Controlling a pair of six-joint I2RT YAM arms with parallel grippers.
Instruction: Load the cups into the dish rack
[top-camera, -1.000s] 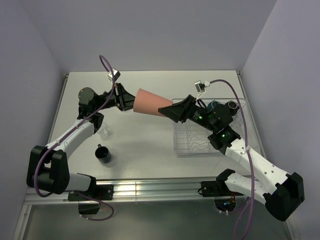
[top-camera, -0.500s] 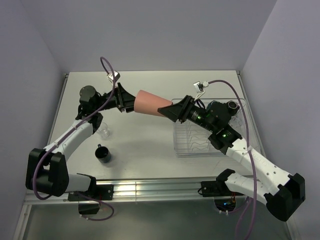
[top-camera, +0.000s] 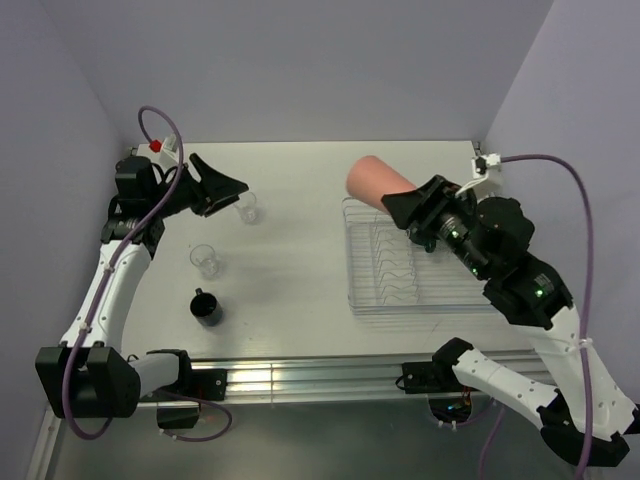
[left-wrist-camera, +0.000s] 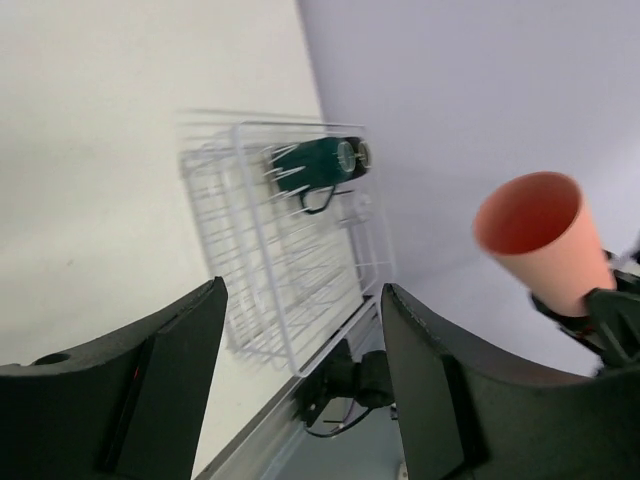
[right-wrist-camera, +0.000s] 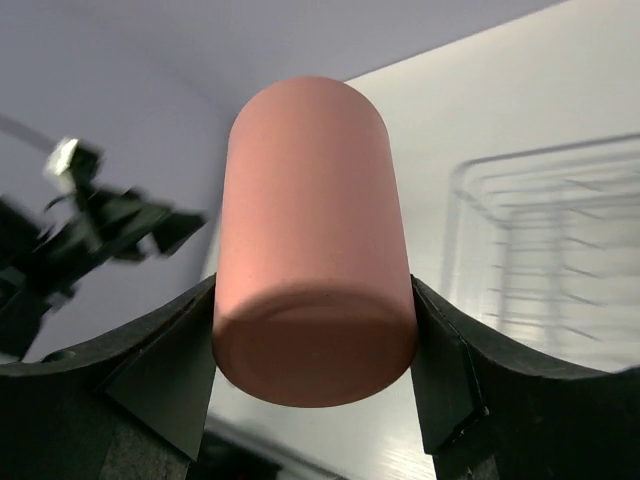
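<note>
Right gripper (top-camera: 398, 203) clasped the salmon cup (right-wrist-camera: 310, 230) near the dish rack (top-camera: 352, 262) (dark green mug (left-wrist-camera: 318, 166) inside); left gripper (top-camera: 231, 194) gaped empty.

left arm (top-camera: 105, 285) raised far-left, jaws apart, empty | right arm (top-camera: 520, 285) raised, jaws clamping salmon cup (top-camera: 372, 180)

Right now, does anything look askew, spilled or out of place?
Only the salmon cup stands out: the right gripper holds it sideways in the air, near the far left corner of the dish rack. Nothing looks spilled or damaged.
</note>
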